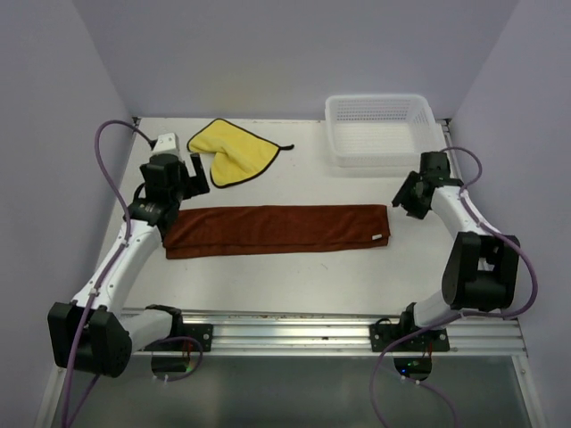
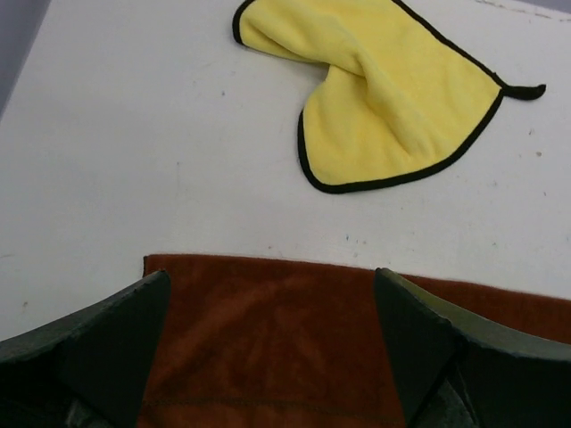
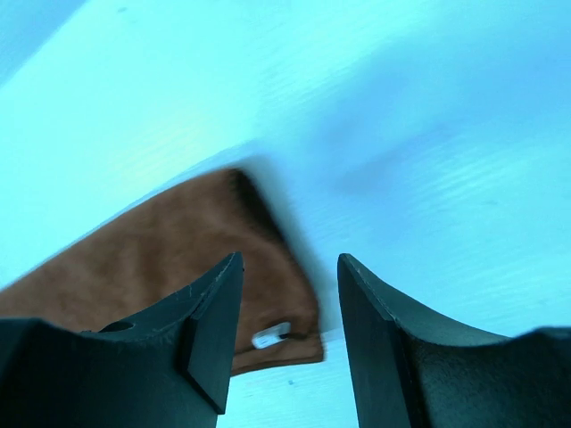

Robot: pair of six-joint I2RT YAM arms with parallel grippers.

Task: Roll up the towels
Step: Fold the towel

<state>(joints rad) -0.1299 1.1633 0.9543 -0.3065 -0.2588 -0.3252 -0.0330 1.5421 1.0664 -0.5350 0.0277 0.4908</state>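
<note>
A rust-brown towel (image 1: 277, 229) lies flat as a long folded strip across the middle of the table. My left gripper (image 1: 169, 192) hovers over its left end, open, with the brown cloth (image 2: 268, 339) showing between the fingers (image 2: 107, 339) and nothing held. At the strip's right end, just past the corner with the white tag (image 3: 272, 336), my right gripper (image 1: 409, 198) hangs open with nothing in it. The yellow towel (image 1: 234, 150) with dark edging lies crumpled at the back left, and also shows ahead of the left wrist camera (image 2: 393, 98).
A white plastic mesh basket (image 1: 382, 130) stands at the back right corner of the white table (image 1: 294, 285). Purple walls close in the sides and back. A metal rail (image 1: 303, 330) runs along the near edge.
</note>
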